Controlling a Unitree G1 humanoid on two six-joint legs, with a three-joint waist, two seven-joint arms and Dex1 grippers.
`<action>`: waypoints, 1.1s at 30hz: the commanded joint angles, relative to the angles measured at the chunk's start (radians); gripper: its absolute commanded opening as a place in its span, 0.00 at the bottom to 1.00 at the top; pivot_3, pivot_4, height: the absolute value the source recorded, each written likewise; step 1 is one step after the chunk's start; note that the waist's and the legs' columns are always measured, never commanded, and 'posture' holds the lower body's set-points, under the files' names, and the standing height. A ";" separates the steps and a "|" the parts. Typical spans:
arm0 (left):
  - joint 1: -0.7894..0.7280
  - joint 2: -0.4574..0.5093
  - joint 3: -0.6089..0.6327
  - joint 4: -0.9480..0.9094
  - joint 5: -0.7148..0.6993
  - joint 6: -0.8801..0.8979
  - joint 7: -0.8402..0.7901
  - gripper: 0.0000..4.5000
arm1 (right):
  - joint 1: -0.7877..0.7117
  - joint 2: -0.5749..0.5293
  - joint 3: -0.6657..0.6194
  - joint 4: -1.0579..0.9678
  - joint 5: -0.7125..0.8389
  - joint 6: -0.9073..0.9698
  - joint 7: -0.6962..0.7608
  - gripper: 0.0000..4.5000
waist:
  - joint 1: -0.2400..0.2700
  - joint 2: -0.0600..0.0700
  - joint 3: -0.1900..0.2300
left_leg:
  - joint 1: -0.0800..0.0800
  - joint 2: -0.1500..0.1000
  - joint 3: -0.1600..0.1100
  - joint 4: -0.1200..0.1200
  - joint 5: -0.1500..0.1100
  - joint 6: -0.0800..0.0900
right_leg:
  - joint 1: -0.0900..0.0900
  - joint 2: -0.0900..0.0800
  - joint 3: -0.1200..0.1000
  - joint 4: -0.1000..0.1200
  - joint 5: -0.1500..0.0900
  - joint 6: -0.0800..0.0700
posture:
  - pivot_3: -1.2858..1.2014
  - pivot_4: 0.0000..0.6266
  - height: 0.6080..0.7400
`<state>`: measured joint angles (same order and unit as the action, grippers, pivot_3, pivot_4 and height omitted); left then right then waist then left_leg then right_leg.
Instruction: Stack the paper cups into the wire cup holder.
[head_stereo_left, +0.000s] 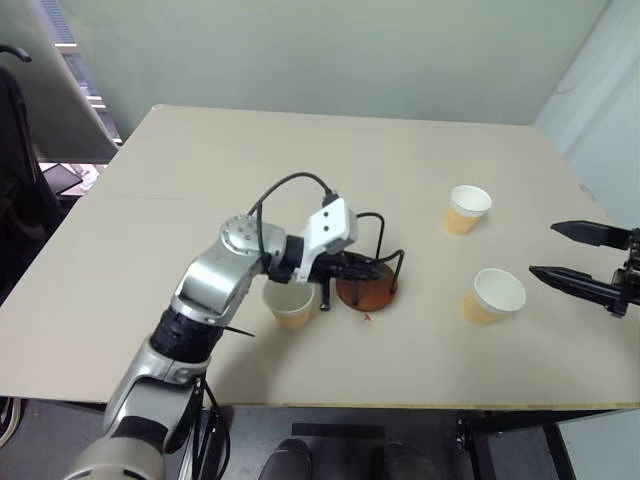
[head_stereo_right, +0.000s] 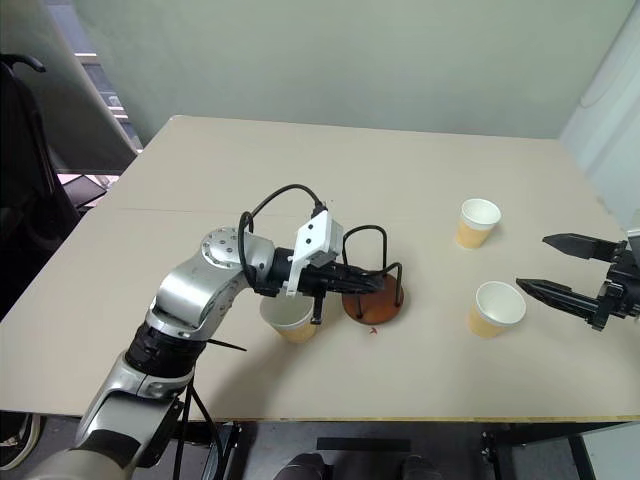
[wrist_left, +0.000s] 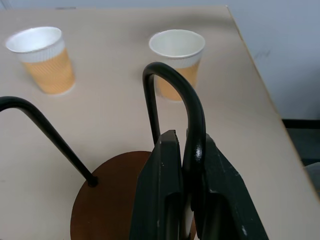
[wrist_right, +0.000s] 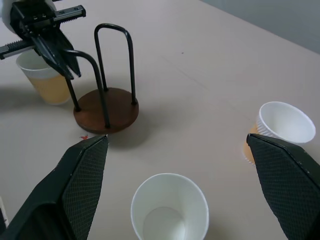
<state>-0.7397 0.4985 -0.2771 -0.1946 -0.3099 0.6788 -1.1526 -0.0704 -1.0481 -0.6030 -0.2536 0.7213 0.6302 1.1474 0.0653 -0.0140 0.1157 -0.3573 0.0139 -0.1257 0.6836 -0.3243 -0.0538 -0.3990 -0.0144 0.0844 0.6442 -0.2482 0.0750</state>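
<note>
The wire cup holder (wrist_right: 106, 112), a round reddish-brown wooden disc with thin black wire loops standing upright from it, sits near the front middle of the beige table (head_stereo_left: 250, 160) and serves as the landmark here. The left gripper (wrist_left: 186, 165) is clamped shut on 1 of those loops, probably to steady or shift the holder so cups can drop in cleanly. Touching or just beside the holder on its left stands 1 tan-orange ribbed paper cup with a white rim (head_stereo_right: 290, 318), upright and partly under the left wrist. The other 2 paper cups stand upright well to the holder's right: 1 nearer the table's front (head_stereo_left: 495, 296), 1 farther back (head_stereo_left: 467, 209). No cup is inside the holder yet, so the stacking looks barely begun. The right gripper (head_stereo_left: 577, 257) hovers beyond the front right cup with its 2 black fingers spread wide and empty, seemingly lined up to take that cup.
</note>
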 joint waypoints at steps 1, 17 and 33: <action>0.016 0.011 -0.001 -0.099 -0.044 0.054 0.018 0.01 | -0.016 -0.006 0.001 -0.020 0.007 -0.017 -0.001 1.00 | 0.000 0.000 0.000 | 0.000 0.000 0.000 0.000 0.000 0.000 | 0.000 0.000 0.000 0.000 0.000 0.000 | 0.52 0.24 1.00; 0.088 0.049 -0.102 -0.116 -0.023 0.046 0.051 0.01 | -0.028 -0.004 0.084 -0.130 0.050 0.017 -0.006 1.00 | 0.000 0.000 0.000 | 0.007 0.000 0.000 -0.001 0.000 0.001 | 0.006 -0.001 0.000 0.000 0.000 -0.001 | 0.52 0.24 1.00; 0.101 0.083 -0.122 -0.149 -0.025 0.065 0.058 0.68 | -0.049 -0.008 0.116 -0.125 0.049 0.016 -0.019 1.00 | -0.003 0.000 0.000 | 0.009 -0.001 -0.002 -0.001 -0.001 0.001 | 0.009 -0.001 0.000 0.000 -0.001 -0.002 | 0.52 0.24 1.00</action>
<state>-0.6286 0.5819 -0.4096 -0.3176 -0.3326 0.7484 -1.1038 -0.1025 -1.0455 -0.4823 -0.3646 0.7608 0.6512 1.1306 0.0628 -0.0140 0.1157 -0.3483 0.0130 -0.1274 0.6823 -0.3249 -0.0528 -0.3903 -0.0154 0.0849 0.6439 -0.2491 0.0734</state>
